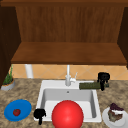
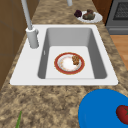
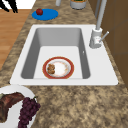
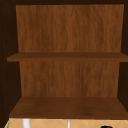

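Note:
My right hand (image 1: pixel 103 78) hangs above the sink's back right corner, its fingers curled round the end of a long dark green thing (image 1: pixel 89 85) that lies level and points left toward the faucet (image 1: pixel 68 78). The top of that hand (image 4: pixel 106 127) peeks in at the bottom of the upper view. My left hand (image 1: pixel 39 114) floats at the sink's front left corner with fingers hanging straight down, holding nothing; its fingertips (image 3: pixel 8 6) show at the top left of the right side view. A red-rimmed plate (image 2: pixel 69 63) (image 3: pixel 58 68) with a brown morsel lies in the sink basin (image 2: pixel 70 37).
A big red round shape (image 1: pixel 67 115) stands before the sink's front edge. A blue plate (image 1: pixel 23 106) (image 2: pixel 100 110) (image 3: pixel 48 15) holds a red fruit. A white plate (image 1: pixel 106 117) (image 2: pixel 97 18) (image 3: pixel 15 91) carries meat and grapes. A potted plant (image 1: pixel 8 82) stands far left; wooden shelves (image 4: pixel 67 107) hang above.

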Tool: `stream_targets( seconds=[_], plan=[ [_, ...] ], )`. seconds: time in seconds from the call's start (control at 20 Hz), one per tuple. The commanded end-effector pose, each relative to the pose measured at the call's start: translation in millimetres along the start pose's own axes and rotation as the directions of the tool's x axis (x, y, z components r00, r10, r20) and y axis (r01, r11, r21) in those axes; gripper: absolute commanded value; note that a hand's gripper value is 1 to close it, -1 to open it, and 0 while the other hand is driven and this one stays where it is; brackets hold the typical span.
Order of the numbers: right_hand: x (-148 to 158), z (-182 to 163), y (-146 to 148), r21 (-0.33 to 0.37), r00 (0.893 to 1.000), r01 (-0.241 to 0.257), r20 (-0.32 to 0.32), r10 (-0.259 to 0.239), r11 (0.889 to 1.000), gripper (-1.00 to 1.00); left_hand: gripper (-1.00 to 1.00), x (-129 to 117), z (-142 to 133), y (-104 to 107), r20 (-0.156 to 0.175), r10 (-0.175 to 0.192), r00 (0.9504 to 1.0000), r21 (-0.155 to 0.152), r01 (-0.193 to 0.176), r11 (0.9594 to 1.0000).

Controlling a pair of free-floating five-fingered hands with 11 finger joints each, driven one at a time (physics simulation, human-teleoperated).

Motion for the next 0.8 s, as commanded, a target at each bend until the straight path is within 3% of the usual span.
stream_targets(
  seconds=[0.0,0.75],
  plan=[
    [11.0,33.9,-17.7,0.0,1.0,0.0,0.001,0.0,1.0,1.0,0.0,0.0,0.0,0.0,0.0,0.0,1.0,0.0,0.0,1.0],
    [48.8,143.7,-96.0,0.0,1.0,0.008,0.005,-0.008,1.0,1.0,0.0,0.0,0.0,0.0,0.0,0.0,1.0,0.0,0.0,1.0]
  ],
)
